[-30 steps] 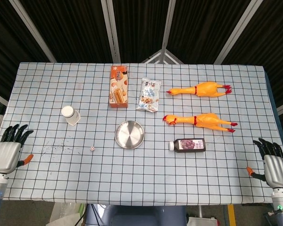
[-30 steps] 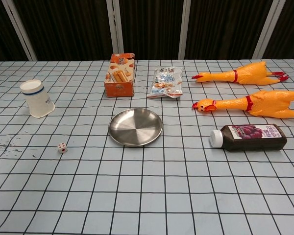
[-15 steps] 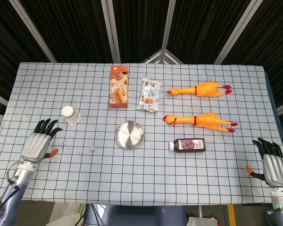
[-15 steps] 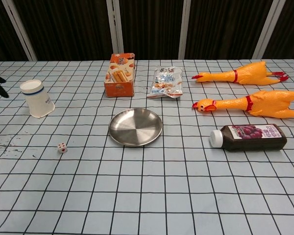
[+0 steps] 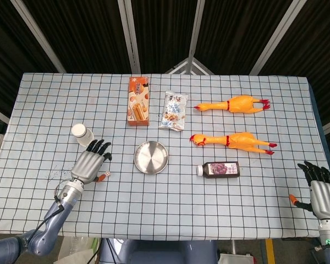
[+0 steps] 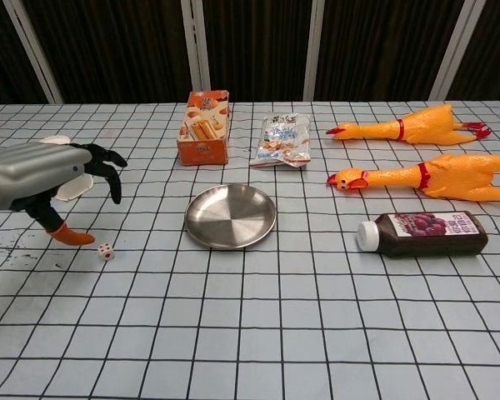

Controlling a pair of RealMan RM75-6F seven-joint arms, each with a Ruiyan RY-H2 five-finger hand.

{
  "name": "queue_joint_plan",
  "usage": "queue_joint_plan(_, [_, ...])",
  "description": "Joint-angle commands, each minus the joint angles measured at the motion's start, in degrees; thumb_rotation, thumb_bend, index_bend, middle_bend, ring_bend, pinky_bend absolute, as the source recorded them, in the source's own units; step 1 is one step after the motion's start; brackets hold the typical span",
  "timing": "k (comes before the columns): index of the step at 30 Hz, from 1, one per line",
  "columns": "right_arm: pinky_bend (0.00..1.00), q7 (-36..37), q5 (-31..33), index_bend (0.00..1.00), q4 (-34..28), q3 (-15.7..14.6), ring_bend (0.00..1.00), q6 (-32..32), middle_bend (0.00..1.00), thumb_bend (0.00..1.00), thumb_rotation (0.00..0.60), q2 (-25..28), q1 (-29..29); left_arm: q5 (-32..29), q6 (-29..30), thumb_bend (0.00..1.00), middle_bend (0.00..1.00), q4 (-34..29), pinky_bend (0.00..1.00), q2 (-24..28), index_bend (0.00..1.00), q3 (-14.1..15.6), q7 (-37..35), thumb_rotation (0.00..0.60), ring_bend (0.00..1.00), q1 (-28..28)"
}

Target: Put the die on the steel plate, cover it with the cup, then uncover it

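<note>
A small white die [image 6: 106, 251] lies on the checked cloth left of the round steel plate [image 5: 151, 157] [image 6: 231, 216]. My left hand [image 5: 91, 163] [image 6: 35, 177] hovers over the die, fingers spread and empty, its orange thumb tip [image 6: 71, 237] just left of the die [image 5: 106, 174]. The white cup [image 5: 81, 133] lies beyond the hand; in the chest view the hand hides most of the cup [image 6: 77, 188]. My right hand [image 5: 323, 193] rests off the table's near right corner, fingers apart, holding nothing.
Behind the plate lie a biscuit box [image 5: 138, 100] and a snack bag [image 5: 174, 110]. Two rubber chickens [image 5: 232, 104] [image 5: 234, 141] lie to the right, with a dark bottle [image 5: 220, 169] on its side in front of them.
My left hand has swept in from the table's left edge rightward to just above the die. The right hand has barely shifted. Objects have not moved.
</note>
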Motion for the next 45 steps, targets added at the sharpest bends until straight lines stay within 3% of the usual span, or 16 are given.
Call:
queue_joint_plan(1, [0.0,-0.1,0.0,0.15,-0.1,-0.1,0.1,-0.1,0.1,0.23,0.6,0.0,0.0,-5.9,-2.4,0.31,0.07,-0.9,0.0,-1.1,0.4,-0.3,3.7,0.6,0.0,-1.9])
queue_joint_plan(6, [0.0,-0.1,0.0,0.15,-0.4,-0.2,0.1,-0.3,0.1,0.23,0.6,0.2,0.0,-10.6,-2.8,0.31,0.07,-1.5,0.0,-0.1,0.41,0.3,8.1,0.6,0.0,-3.5])
queue_joint_plan(15, [0.0,0.1,0.3,0.15,-0.2,-0.1,0.1,-0.8,0.1,0.23,0.6,0.1,0.2,-13.4,-0.9,0.31,0.07,-0.4,0.0,-1.5,0.42,1.4,12.5,0.6,0.0,-5.5])
queue_joint_plan(45, [0.0,1.8,0.4,0.15,-0.1,-0.2,0.1,-1.3,0.1,0.23,0.6,0.4,0.2,-15.2,0.9,0.38,0.08,2.7,0.0,-4.3,0.51,4.2,12.2,0.6,0.0,-8.0])
